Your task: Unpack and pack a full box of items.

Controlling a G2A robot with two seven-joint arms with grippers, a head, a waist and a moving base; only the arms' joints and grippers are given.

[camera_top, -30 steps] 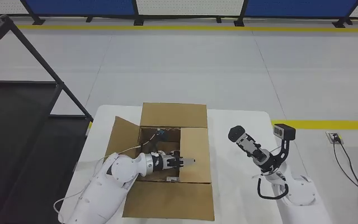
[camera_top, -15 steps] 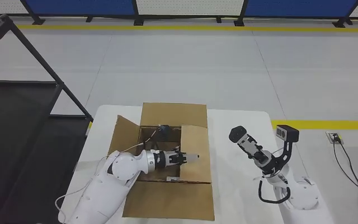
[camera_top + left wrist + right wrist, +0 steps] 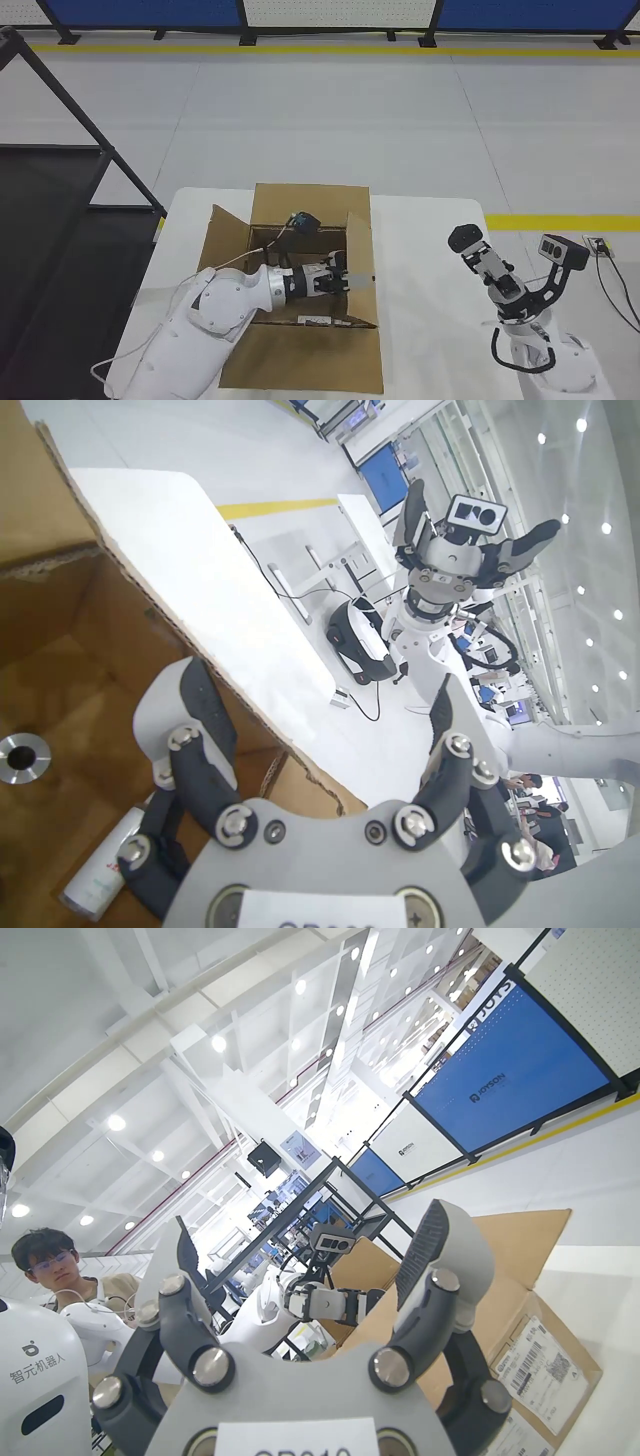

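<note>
While the box (image 3: 300, 360) is sitting open on the desk (image 3: 430, 310), step in hand: unpacking is judged to be only beginning, since items are lying inside.
Box position: it is standing mid-desk, directly in front of the robot, with its near, far and left flaps spread outward.
Right-hand flap (image 3: 358, 250): it is standing nearly upright rather than lying flat.
Left gripper (image 3: 320, 680): it is hanging released at that flap, with one finger inside the cardboard edge and one outside, grasping nothing.
Right gripper (image 3: 307, 1228): it is hovering raised over the desk's right side, well apart from the box, with its fingers spread and nothing between them.
Contents: a white bottle (image 3: 97, 875) is lying on its side on the box floor. A round metal piece (image 3: 20, 756) with a dark centre hole is sitting near it, and what it is cannot be told.
Next move: it is judged to be calling for the flap to be folded outward, or for the fingers to be clearing its edge before descending, squared across the bottle's width.
Writing: a white shipping label (image 3: 535, 1368) with barcodes is showing on the box's outer side. Small print is showing on the bottle. None of it is being transcribed here.
</note>
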